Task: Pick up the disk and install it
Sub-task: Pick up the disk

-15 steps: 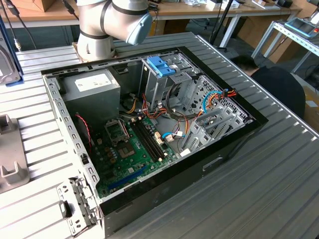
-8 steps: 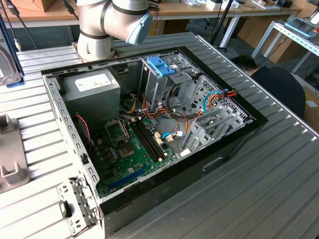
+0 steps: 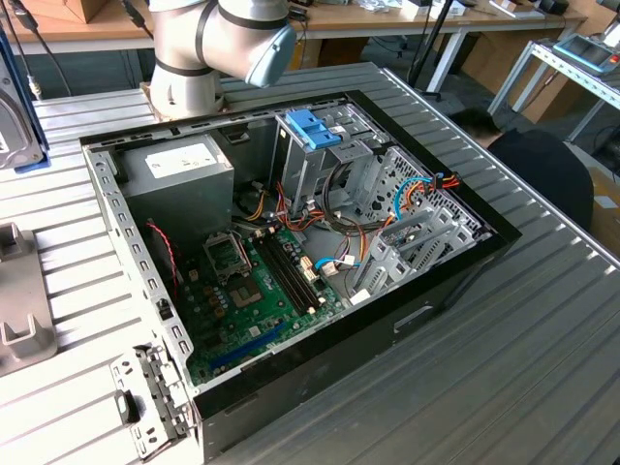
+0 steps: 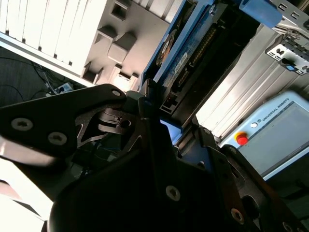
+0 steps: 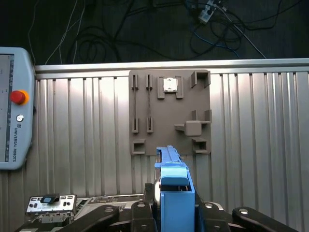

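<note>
You are looking at a slatted metal table (image 3: 542,368) with an open computer case (image 3: 387,334) lying in the middle. At ten o'clock in the exterior view, cut off by the exterior view's left edge, the disk (image 3: 15,116) is hanging upright, showing a grey metal face in a blue frame. Below it, at eight o'clock, a grey fixture plate (image 3: 17,320) is lying on the table. A small perforated metal bracket (image 3: 145,402) is lying just beside the case's near corner at seven o'clock. Your arm's base (image 3: 189,68) is standing at eleven o'clock, behind the case.

Inside the case, a grey power supply (image 3: 179,170) is sitting at eleven o'clock and the green motherboard (image 3: 257,291) is lying in the centre. The metal drive cage (image 3: 325,170), with its blue latch (image 3: 315,126), is standing at one o'clock.

In both wrist views, your gripper (image 5: 175,215) is pinching the disk edge-on between its black fingers (image 5: 145,217), with the blue carrier sticking out beyond them. In the first wrist view the disk's free end is pointing down at the fixture plate. A teach pendant (image 5: 12,130) with a red button (image 5: 18,96) is lying beside that plate on the table. The disk is sitting well apart from the drive cage, not yet installed.
</note>
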